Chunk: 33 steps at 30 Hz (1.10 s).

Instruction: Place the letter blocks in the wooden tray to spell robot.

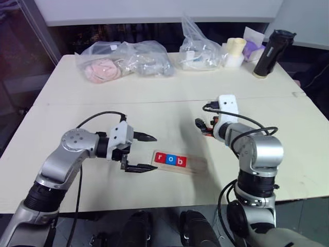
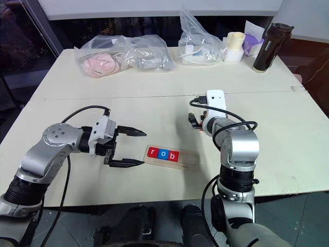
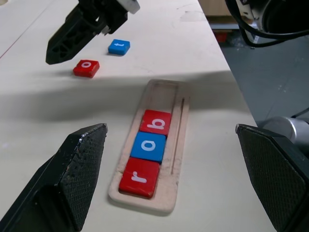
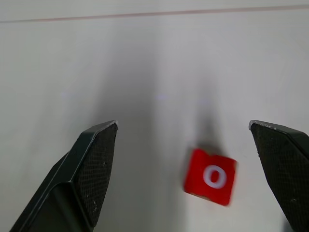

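The long pale wooden tray [image 3: 170,205] on the counter [image 1: 154,98] holds red r, blue o, red b — the red o block [image 4: 210,177] and blue t block [image 3: 119,46] lie loose beyond. Right gripper [image 4: 193,169] hovers wide-jawed over the o; left gripper [image 1: 146,153] is wide too.

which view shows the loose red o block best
The right wrist view: the red o block lies face up on the bare table between the open right tool's fingers. The left wrist view shows it smaller, beside the blue t block. In the eye views the right arm hides it.

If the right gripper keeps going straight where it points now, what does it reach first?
Most likely the red o block, lying loose on the table between the open right gripper's fingers; depth is uncertain.
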Tool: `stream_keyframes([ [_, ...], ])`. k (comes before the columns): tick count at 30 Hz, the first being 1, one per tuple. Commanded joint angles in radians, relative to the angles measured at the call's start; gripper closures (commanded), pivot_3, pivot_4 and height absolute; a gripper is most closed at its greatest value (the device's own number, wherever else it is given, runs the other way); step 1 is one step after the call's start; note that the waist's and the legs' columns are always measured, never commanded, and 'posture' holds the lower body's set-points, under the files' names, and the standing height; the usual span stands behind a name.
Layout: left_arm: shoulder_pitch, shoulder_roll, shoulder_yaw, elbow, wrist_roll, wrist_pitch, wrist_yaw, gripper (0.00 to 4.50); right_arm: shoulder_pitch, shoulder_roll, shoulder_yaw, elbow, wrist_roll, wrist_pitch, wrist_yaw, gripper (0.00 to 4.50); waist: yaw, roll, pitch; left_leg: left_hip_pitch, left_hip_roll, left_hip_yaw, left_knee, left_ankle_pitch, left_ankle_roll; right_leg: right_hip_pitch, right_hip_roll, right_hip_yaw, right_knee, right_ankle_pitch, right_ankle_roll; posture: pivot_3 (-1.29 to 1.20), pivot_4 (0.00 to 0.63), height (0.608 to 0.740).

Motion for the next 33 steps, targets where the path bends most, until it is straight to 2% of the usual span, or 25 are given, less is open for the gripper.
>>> stream_keyframes([
  [1,-0.013,0.008,0.013,-0.019,-0.013,-0.01,-0.006,0.0,0.009,0.006,-0.016,0.01,-0.001,-0.037,-0.037,0.08,-0.003,0.0,0.0,0.0,0.0,0.0,0.0,0.0,0.0,0.0,0.0,0.0,0.0,0.0,0.0,0.0,0.15,0.74],
  [12,-0.015,0.014,0.019,-0.035,-0.015,0.006,0.002,0.0,0.054,0.014,0.048,0.149,0.026,-0.165,-0.054,0.08,-0.008,0.0,0.0,0.001,0.001,0.0,0.0,0.0,0.0,0.0,0.005,0.0,0.001,0.0,0.001,0.0,0.15,0.74],
  [18,-0.013,0.018,0.023,-0.042,-0.015,0.012,0.011,0.0,0.053,0.037,0.04,0.187,0.033,-0.184,-0.079,0.08,-0.009,0.0,0.0,0.003,0.001,0.0,0.0,0.0,0.0,0.002,0.005,0.0,0.001,0.0,0.001,0.0,0.15,0.74],
  [21,-0.011,0.019,0.023,-0.05,-0.017,0.017,0.018,0.0,0.055,0.052,0.024,0.172,0.038,-0.157,-0.093,0.94,-0.008,0.0,0.0,0.004,0.001,0.0,0.0,0.0,0.0,0.003,0.005,0.0,0.001,0.0,0.001,0.0,0.15,0.74],
  [25,-0.007,0.022,0.022,-0.056,-0.019,0.017,0.027,0.0,0.069,0.058,0.009,0.124,0.041,-0.11,-0.102,2.96,-0.009,0.0,0.0,0.004,0.002,0.0,-0.001,0.0,0.0,0.003,0.004,0.0,0.001,0.0,0.001,0.0,0.15,0.74],
  [26,-0.006,0.022,0.022,-0.058,-0.02,0.018,0.028,0.0,0.075,0.056,0.009,0.106,0.042,-0.097,-0.101,3.35,-0.009,0.0,0.0,0.004,0.002,0.0,-0.001,0.0,0.0,0.003,0.004,0.0,0.001,0.0,0.001,0.0,0.15,0.74],
  [30,-0.01,0.018,0.016,-0.054,-0.019,0.015,0.031,0.0,0.093,0.03,0.026,0.008,0.055,-0.033,-0.083,3.32,-0.007,0.0,0.0,0.004,0.002,0.0,-0.001,0.0,0.0,0.003,0.004,0.0,0.001,0.0,0.001,0.0,0.15,0.74],
  [33,-0.015,0.012,0.009,-0.048,-0.017,0.011,0.03,0.0,0.082,-0.062,0.074,-0.114,0.073,0.004,-0.04,3.32,-0.004,0.001,0.0,0.004,0.002,0.0,-0.001,0.0,0.0,0.003,0.004,0.0,0.001,0.0,0.0,0.0,0.15,0.74],
])
